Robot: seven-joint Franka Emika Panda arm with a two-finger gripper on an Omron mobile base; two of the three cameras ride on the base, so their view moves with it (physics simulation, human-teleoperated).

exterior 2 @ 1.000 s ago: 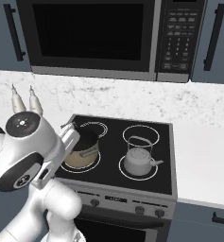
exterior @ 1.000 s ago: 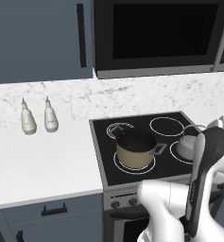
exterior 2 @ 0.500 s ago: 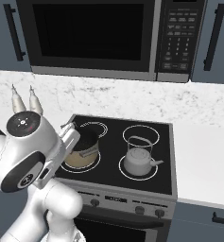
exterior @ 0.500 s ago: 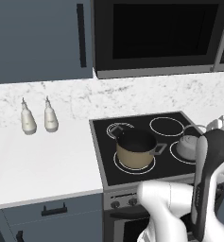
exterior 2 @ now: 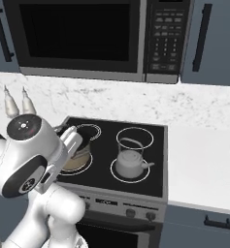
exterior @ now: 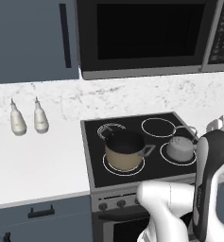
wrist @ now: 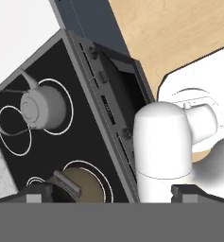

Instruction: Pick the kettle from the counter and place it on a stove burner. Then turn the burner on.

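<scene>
Kettle on front-right stove burner | tool jaws spread wide, empty, well apart from kettle

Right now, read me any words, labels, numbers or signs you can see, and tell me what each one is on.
No text can be read.
Black microwave keypad: pale button marks, too small and blurred.
Dark stove front panel below the black glass cooktop: faint marks near the knobs, unreadable.
Small silver-grey metal kettle: no marking visible.
</scene>
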